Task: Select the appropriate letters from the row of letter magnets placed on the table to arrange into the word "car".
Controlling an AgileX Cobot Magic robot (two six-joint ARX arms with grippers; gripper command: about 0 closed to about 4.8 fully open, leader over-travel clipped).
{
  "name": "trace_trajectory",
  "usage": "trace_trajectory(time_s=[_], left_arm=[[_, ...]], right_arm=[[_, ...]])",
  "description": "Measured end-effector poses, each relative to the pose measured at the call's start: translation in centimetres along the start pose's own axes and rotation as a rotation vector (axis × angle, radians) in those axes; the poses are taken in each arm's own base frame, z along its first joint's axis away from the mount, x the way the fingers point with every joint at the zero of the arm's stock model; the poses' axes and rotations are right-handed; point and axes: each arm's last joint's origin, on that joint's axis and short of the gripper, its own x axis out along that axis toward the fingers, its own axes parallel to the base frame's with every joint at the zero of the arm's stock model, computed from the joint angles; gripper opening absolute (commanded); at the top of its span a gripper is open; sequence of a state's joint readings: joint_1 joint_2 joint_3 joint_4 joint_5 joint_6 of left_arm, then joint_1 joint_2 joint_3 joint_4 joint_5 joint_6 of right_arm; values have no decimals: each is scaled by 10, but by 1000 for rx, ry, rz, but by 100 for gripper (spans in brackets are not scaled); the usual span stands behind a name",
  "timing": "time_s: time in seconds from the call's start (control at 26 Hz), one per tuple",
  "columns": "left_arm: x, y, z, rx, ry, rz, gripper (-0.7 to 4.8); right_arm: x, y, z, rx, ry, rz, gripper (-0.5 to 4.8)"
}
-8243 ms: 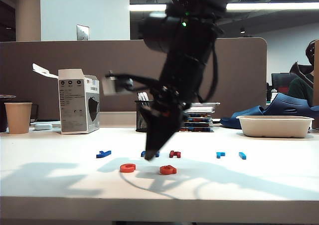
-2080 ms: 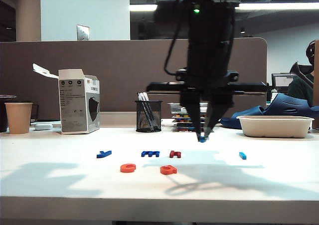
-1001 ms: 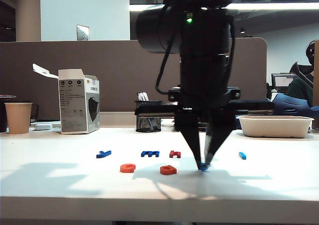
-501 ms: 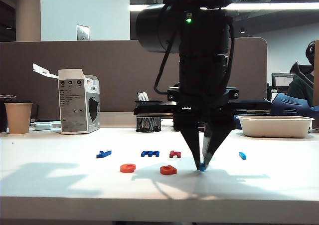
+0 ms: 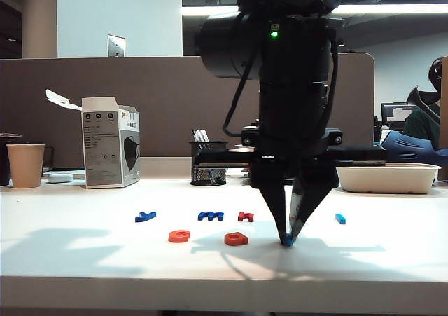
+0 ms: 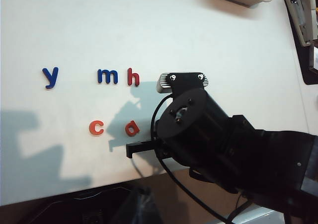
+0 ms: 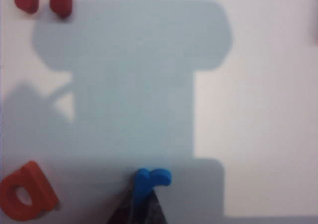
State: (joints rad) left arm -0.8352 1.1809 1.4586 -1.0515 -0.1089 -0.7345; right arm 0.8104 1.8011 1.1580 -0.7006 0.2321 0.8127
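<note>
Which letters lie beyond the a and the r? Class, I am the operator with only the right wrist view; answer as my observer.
Observer: The left wrist view shows a c beside the a, apart from it, on the side away from the r.
Operator: Is the r down at the table yet?
Observer: In the exterior view the right gripper is shut on the r, with its tips down close to the table.
Operator: And the other arm?
Observer: It is absent from the exterior view. The left gripper is only a dim dark shape in the left wrist view, but it is shut.
</note>
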Motion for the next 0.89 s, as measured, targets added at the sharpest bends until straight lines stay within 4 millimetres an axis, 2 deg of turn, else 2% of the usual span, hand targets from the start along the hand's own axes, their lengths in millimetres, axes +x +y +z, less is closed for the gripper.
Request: trace_trajectory(time_s=[0.15,0.39,0.89], left_arm=[[0,0,0,0,0,1,-5],[0,0,0,0,0,1,-5],[0,0,0,0,0,0,-5]], right_arm=[[0,0,0,-1,0,0,-1],[0,0,0,-1,2,-1,53],[-1,-1,-1,-3,14,-4,54]])
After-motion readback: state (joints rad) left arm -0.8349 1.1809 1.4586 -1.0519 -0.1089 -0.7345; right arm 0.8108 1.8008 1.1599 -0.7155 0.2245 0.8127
